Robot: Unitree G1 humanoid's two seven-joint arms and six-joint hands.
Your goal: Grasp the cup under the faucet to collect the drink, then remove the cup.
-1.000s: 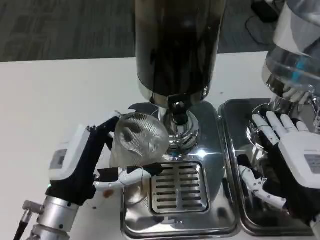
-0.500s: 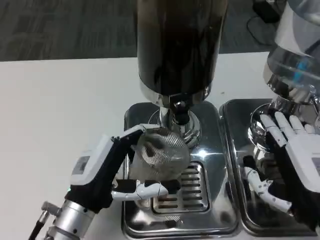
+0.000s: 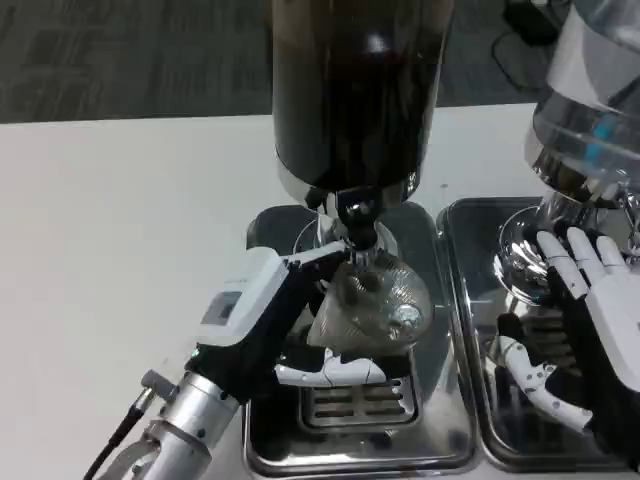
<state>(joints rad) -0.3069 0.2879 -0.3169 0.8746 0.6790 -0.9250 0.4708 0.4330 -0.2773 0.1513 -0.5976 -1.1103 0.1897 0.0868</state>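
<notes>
the left hand (image 3: pixel 285 320) holds the clear cup (image 3: pixel 375 305), with its fingers wrapped around the side so the cup cannot slip. the cup sits right under the faucet (image 3: pixel 358 222) of the big dark drink tank (image 3: pixel 355 95), and that is the spot where the drink would fall in. the cup looks tipped a bit, with its open top turned up toward the faucet, so i think the hand is lining it up to catch the drink. i cannot tell if any drink is coming out, and the cup looks like it has nothing dark in it. under the cup is the shiny drip tray (image 3: pixel 270 450) with a slotted grate (image 3: pixel 355 405), which is there to catch spills. the right hand (image 3: pixel 585 330) waits off to the side over the second tray (image 3: pixel 470 300), near the other tank (image 3: pixel 590 110). its fingers are spread apart and it holds nothing, so it stays out of the way of the cup. i think the job is at the filling part, and taking the cup away is not done yet. the cup should be kept straight, or the drink could run over the edge
</notes>
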